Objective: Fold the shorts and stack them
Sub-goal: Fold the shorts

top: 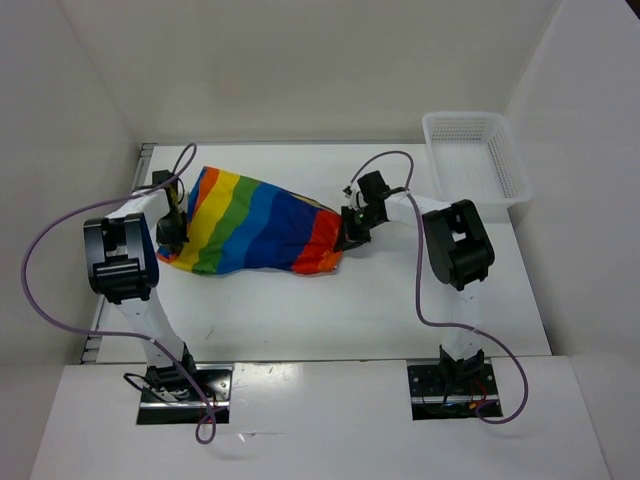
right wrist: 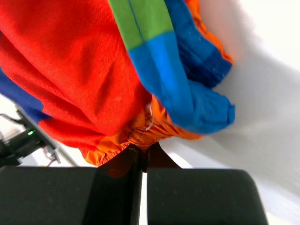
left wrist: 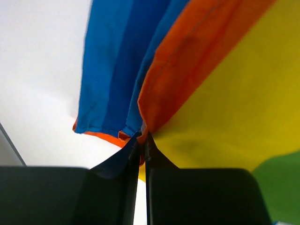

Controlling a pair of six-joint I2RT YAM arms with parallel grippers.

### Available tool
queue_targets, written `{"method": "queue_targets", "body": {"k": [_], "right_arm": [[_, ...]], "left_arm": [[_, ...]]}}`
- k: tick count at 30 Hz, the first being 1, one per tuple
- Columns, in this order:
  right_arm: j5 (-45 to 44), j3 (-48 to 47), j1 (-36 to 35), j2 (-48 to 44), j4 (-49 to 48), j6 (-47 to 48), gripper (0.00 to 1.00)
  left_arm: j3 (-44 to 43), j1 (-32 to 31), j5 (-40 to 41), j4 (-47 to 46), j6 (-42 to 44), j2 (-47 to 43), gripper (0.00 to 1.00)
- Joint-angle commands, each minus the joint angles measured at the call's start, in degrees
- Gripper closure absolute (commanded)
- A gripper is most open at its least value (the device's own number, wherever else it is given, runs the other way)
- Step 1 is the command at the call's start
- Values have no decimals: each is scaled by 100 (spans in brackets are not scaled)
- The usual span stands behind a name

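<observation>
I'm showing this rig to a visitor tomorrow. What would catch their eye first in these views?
The rainbow-striped shorts stand out at once, stretched across the middle of the white table. Both ends are pinched: the left end effector is shut on a hem corner at the left, and the right end effector is shut on the gathered orange edge at the right. A white mesh basket sits at the far right corner.

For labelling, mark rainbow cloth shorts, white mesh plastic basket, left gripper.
rainbow cloth shorts (top: 275, 225): top view, blue stripe.
white mesh plastic basket (top: 517, 160): top view, right rim.
left gripper (left wrist: 142, 139): left wrist view, between fingertips.
</observation>
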State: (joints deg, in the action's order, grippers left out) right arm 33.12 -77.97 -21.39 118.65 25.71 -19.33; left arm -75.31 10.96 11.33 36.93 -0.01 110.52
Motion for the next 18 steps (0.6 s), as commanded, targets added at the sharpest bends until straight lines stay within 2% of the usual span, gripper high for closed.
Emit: {"method": "queue_targets", "body": {"k": [1,3,5,7,8,11,18], "right_arm": [[-605,-262,238,-201,47,455,100],[-824,-210,407,-307,188,798,100],[-1096,-209,521,-378,381,1620,100],[-1396,-157,522,-430,574,2273,100],[-1457,-96,522,-430,575,2711,100],[-1519,-42,522,-430,715,3180,100],[-1625,-42,522,-535,716,3313,100]], "left_arm": [[16,20,-386,885,1,-548,87],[-62,20,-386,1132,1,-943,83],[-203,20,-508,1352,1,-1260,70],[-465,20,-885,1431,1,-1392,63],[-537,-41,-1018,1431,1,-1393,62],[-660,-181,-1493,1370,1,-1226,60],[-608,-761,-1521,624,1,-402,59]]}}
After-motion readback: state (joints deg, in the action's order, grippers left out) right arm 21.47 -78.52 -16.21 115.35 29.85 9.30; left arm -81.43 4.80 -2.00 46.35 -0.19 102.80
